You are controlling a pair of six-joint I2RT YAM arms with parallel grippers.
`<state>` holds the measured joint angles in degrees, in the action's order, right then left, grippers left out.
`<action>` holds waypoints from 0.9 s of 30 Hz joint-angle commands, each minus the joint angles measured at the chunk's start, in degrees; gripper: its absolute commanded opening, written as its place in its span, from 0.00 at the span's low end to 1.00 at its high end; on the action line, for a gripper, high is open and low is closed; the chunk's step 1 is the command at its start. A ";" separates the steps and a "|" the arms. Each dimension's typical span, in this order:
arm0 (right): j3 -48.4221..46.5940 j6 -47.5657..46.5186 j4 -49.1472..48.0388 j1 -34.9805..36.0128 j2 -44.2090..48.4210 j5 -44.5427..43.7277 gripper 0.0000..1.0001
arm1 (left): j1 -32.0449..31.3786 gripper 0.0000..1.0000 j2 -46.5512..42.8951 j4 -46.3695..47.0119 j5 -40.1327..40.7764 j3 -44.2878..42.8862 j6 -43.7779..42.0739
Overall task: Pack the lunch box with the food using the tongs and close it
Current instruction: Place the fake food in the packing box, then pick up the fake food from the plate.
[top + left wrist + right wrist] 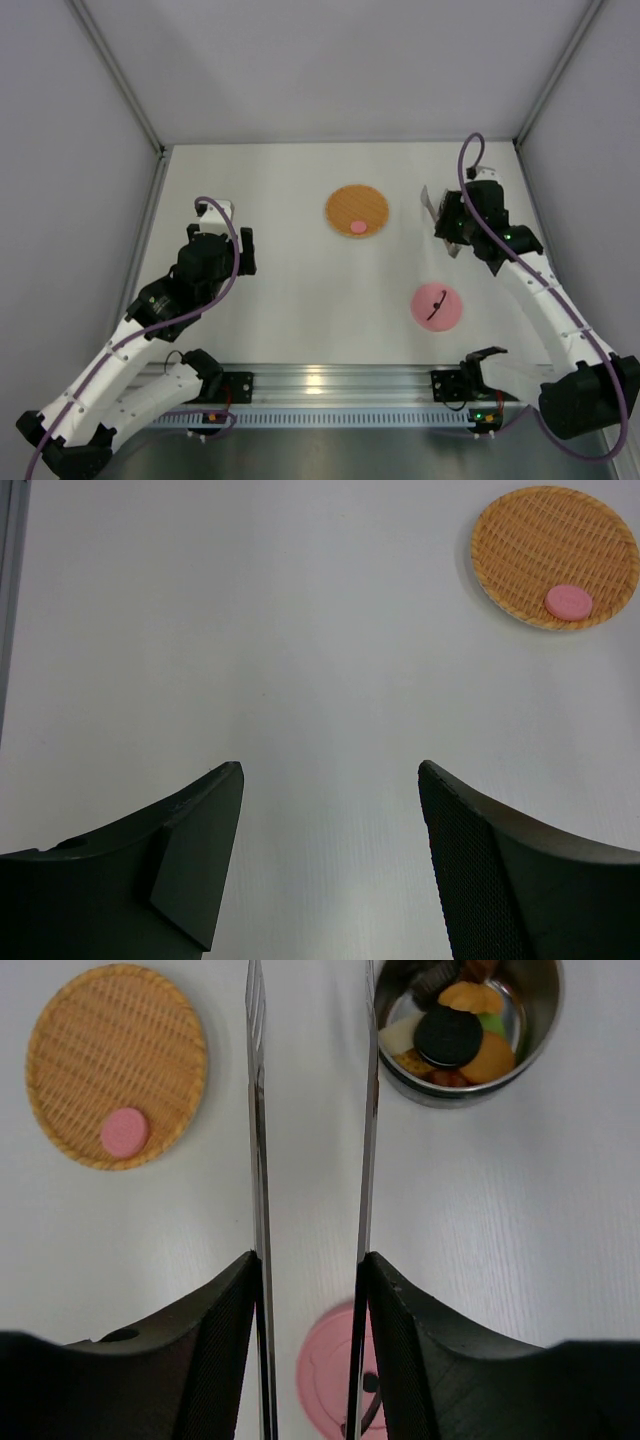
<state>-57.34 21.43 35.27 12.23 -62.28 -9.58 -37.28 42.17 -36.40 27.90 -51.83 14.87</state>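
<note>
Step in hand: I judge I am late in the packing, between one drop into the box and the last pick-up.
Right gripper: my right gripper (310,1265) is clamped on the tongs (257,1110), one slender arm against each finger. The two arms stand apart and carry nothing between them.
Left gripper: the left gripper (330,770) hangs with its jaws spread wide and empty over bare table (250,630), at the left of the top view.
Lunch box: the lunch box (548,1015) sits at the upper right of the right wrist view, just beside the right tong arm. The lid is off.
Food: the food (448,1037) already in the box includes a dark round biscuit with orange and yellow bits around it.
Left over: one pink piece (124,1132) lies on the woven mat (100,1030), upper left of that view, well apart from the box.
Lid: the pink lid (322,1370) lies flat at the bottom centre, under the tongs' rear end.
Next move: I would swing the tongs over to the mat, straddle the pink piece, then squeeze gently.
Watch for: the flat piece may slip out of the thin arms on the way to the box.
</note>
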 commanded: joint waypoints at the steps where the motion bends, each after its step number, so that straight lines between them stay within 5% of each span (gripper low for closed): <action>1: -3.74 1.42 -2.04 7.08 0.68 0.62 0.45 | 0.10 0.76 0.10 1.95 0.14 0.59 -0.46; 13: -7.52 4.76 -5.03 25.46 -10.30 -5.61 0.45 | 0.10 0.76 0.10 2.04 0.14 0.68 -0.37; 27: -9.01 5.81 -6.08 29.17 -16.20 -7.64 0.45 | 0.10 0.76 -0.07 2.04 0.22 0.59 -0.46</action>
<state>-62.87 26.44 33.58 40.03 -77.54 -15.75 -37.28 42.17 -36.40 27.90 -51.83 14.85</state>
